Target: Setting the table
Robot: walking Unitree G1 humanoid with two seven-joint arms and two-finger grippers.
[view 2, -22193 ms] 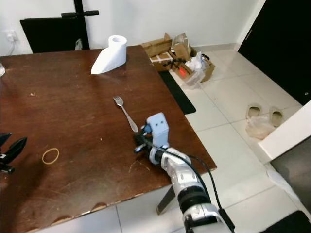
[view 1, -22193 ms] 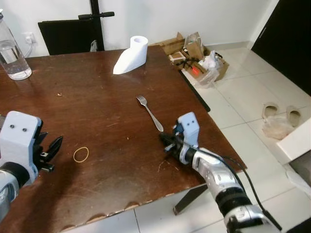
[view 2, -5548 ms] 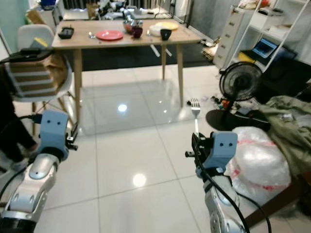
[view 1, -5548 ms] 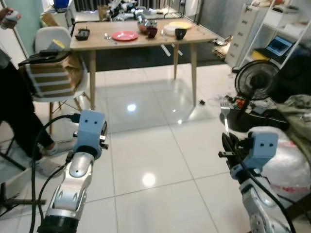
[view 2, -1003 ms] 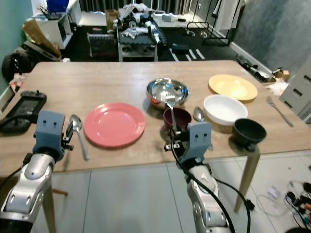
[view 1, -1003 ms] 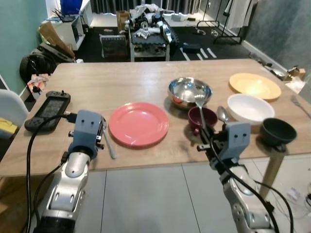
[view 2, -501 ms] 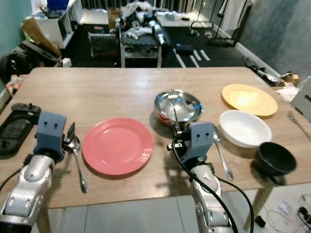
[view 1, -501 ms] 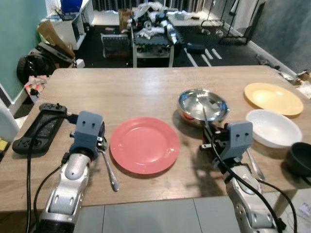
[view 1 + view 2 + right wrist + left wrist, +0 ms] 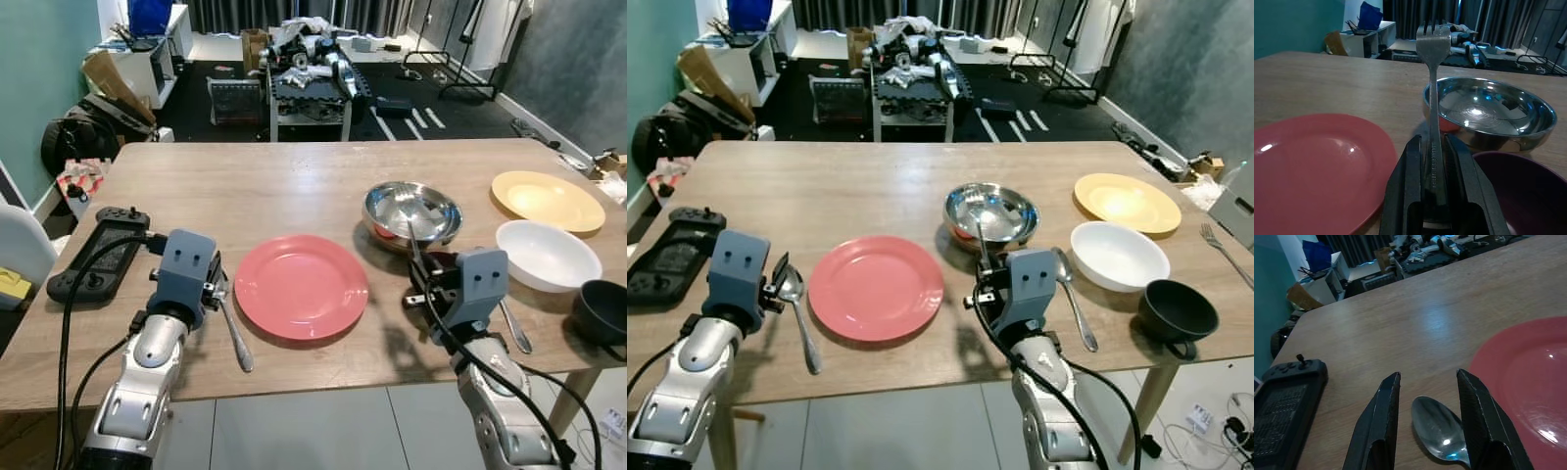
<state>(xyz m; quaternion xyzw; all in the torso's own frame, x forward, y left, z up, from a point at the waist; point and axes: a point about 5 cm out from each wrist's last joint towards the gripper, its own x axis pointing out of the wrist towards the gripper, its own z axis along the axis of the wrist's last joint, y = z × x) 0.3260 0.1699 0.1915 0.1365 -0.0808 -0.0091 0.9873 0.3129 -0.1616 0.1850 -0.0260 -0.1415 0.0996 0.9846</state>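
Gripping a steel fork (image 9: 1432,98) upright by its handle, the right gripper (image 9: 1432,161) stood at the near edge of the wooden counter (image 9: 245,186), jaws shut tight on the metal. Small stamped lettering ran along the fork's handle in the right wrist view, too fine to read. The fork was plain polished steel, tines up, in front of the steel bowl (image 9: 411,212). A dark purple bowl (image 9: 1518,186) sat just beside the right gripper, on its outer side.

The left gripper (image 9: 1430,416) rested at the counter's near-left part with its jaws wide apart, the bowl of a spoon (image 9: 233,328) lying between them, not clamped. The spoon lay flat just left of the red plate (image 9: 301,286). A second spoon (image 9: 1073,294) lay right of the right gripper, beside the white bowl (image 9: 547,254).

Further out were a black handheld game console (image 9: 98,253) at far left, a black cup (image 9: 1178,308) at the right edge, a yellow plate (image 9: 547,200), and another fork (image 9: 1223,250) near the right rim.
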